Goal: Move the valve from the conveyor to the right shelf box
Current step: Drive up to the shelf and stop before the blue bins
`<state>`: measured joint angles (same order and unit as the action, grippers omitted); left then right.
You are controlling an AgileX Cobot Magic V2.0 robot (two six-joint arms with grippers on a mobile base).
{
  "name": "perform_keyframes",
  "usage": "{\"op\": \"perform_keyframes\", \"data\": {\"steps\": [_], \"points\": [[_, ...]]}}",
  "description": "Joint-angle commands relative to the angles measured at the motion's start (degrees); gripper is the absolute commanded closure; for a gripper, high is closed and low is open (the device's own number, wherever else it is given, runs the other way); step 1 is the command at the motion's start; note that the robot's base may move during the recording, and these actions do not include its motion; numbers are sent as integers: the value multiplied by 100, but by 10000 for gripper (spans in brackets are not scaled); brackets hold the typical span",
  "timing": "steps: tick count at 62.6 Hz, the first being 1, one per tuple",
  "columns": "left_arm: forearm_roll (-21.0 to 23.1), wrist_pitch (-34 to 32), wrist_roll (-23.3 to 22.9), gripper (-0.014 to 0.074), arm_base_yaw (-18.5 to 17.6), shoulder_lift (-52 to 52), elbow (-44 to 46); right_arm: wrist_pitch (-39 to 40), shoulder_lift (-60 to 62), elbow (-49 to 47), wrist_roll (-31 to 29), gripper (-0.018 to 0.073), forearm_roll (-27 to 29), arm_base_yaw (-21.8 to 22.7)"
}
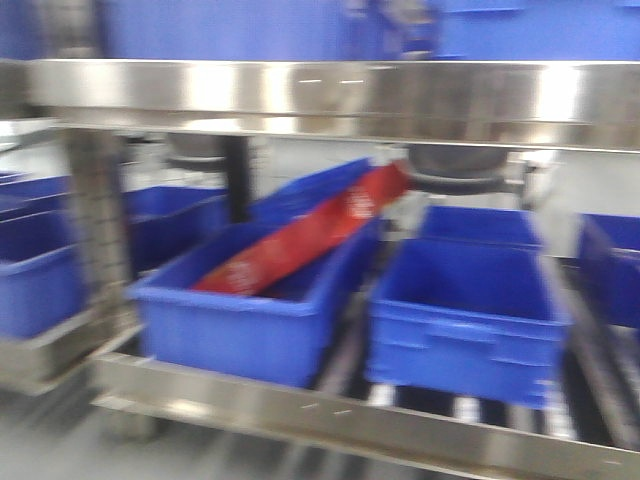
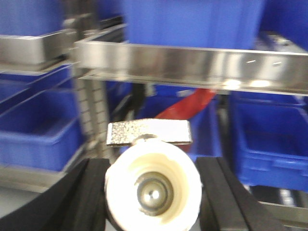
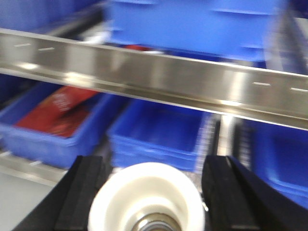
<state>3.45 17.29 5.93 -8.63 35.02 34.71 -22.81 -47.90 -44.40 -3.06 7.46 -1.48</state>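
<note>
Close to the shelf (image 1: 320, 95), we carry one white valve (image 2: 144, 173) pinched in our left claw (image 2: 153, 192) and another valve (image 3: 144, 187) in our right claw (image 3: 153, 195), so next we should reach into the blue box (image 1: 460, 345) on the shelf's right and let go.

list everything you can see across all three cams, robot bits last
blue boxes: several, blue, on the shelf levels
red package: one, red, leaning in the left-centre box
shelf rails: silver steel, across the shelf front
left valve: one, white, low in left wrist view
handle: one, silver, atop the left valve
right valve: one, white, low in right wrist view
left fingers: two, black, gripping the left valve
right fingers: two, black, gripping the right valve
</note>
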Motion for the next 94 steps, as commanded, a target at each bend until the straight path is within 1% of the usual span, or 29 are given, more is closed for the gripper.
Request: {"op": "perform_keyframes", "data": {"steps": [1, 94], "points": [[34, -333, 1, 707, -46, -41, 42, 444, 57, -120, -2, 725, -23, 17], [34, -333, 1, 707, -46, -41, 42, 444, 57, -120, -2, 725, -23, 17]]}}
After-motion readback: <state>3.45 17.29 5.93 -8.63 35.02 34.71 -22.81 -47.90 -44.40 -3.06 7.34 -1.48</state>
